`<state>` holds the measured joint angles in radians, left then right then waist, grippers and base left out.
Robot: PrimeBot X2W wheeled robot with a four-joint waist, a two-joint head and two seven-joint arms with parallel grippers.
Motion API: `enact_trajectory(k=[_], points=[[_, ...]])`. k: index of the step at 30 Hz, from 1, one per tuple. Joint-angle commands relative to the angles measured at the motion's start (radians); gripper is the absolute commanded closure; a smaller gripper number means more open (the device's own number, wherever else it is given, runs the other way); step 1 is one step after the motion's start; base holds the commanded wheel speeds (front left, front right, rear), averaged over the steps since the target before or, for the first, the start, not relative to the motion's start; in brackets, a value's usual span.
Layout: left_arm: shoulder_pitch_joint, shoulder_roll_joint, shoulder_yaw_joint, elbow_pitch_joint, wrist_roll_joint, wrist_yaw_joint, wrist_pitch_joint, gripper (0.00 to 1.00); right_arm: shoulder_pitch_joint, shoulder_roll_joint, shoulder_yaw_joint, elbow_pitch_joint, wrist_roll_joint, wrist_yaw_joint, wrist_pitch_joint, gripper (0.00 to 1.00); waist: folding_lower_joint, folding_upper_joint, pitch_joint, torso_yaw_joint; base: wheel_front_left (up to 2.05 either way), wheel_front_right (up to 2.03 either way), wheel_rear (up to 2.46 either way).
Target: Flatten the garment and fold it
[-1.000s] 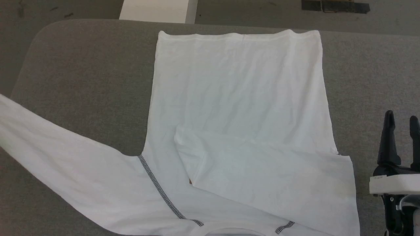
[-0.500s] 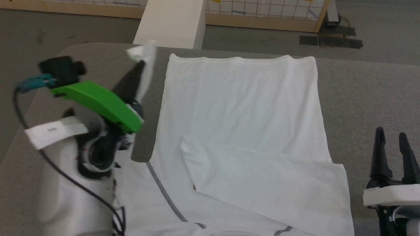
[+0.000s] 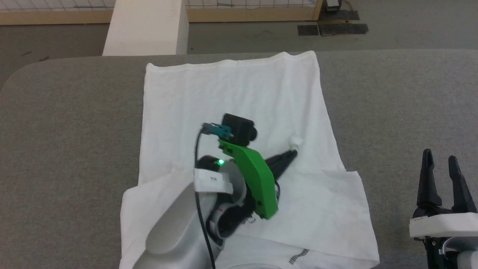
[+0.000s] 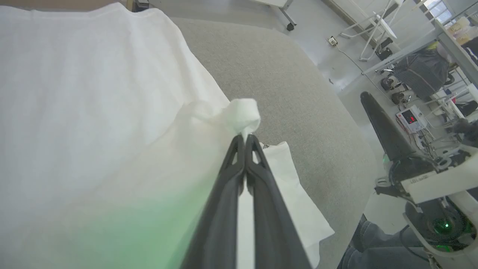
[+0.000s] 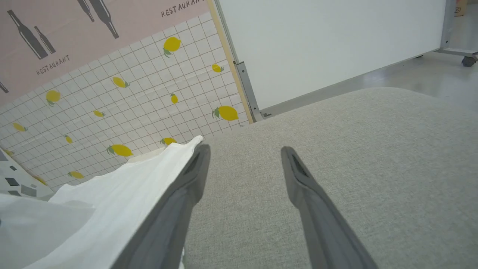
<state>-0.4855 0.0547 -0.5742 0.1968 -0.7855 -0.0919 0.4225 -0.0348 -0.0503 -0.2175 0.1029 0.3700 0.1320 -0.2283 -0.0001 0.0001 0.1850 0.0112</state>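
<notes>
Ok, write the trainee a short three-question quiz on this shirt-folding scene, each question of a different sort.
1. True or false: the left claw is shut on a pinch of the garment.
2. Choose one. The right claw is: A) open, holding nothing; B) shut on a sleeve; C) clamped on the hem.
3. Fill in: the garment lies on a ____ table.

Key: 1 true; 2 A; 3 grey.

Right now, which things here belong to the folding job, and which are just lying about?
In the job: white T-shirt; left pincer, shut on a pinch of its cloth; right pincer, open beside it; grey table.
Lying about: white box; lemon-tiled panel.
</notes>
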Motion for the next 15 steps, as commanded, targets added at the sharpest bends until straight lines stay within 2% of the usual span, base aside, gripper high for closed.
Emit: enact_trajectory(k=[1,6,11,12,13,14,15], points=[[-0.015,-0.004,-0.039,0.013,-0.013,-0.010,-0.011,1.00,-0.001,0.000,0.000,0.005,0.006,-0.001,-0.008,0.00,0.0001,-0.0001,0.035,-0.038,0.00,0.00,0.00],[-0.005,-0.004,-0.190,0.069,-0.052,-0.018,-0.021,1.00,-0.009,0.000,0.001,0.016,0.011,-0.001,-0.016,0.00,0.0001,-0.0001,0.051,-0.051,0.00,0.00,0.00],[0.000,-0.004,-0.286,0.123,-0.056,-0.023,-0.016,1.00,-0.014,0.000,0.000,0.025,0.012,-0.001,-0.022,0.00,0.0001,-0.0001,0.061,-0.042,0.00,0.00,0.00],[0.004,-0.004,-0.301,0.133,-0.068,-0.022,-0.009,0.89,-0.016,0.000,0.002,0.027,0.012,-0.001,-0.023,0.00,0.0001,-0.0001,0.062,-0.037,0.00,0.00,0.00],[0.006,-0.004,-0.314,0.140,-0.078,-0.021,-0.005,0.35,-0.019,0.000,0.005,0.029,0.012,-0.001,-0.024,0.00,0.0001,-0.0001,0.063,-0.034,0.00,0.00,0.00],[0.004,-0.004,-0.322,0.143,-0.085,-0.020,-0.002,0.00,-0.022,0.000,0.007,0.031,0.011,-0.001,-0.025,0.00,0.0001,-0.0001,0.064,-0.031,0.00,0.00,0.00],[-0.001,-0.004,-0.332,0.144,-0.093,-0.019,-0.001,0.00,-0.025,0.000,0.008,0.032,0.011,-0.001,-0.025,0.00,0.0001,-0.0001,0.065,-0.027,0.00,0.00,0.00]])
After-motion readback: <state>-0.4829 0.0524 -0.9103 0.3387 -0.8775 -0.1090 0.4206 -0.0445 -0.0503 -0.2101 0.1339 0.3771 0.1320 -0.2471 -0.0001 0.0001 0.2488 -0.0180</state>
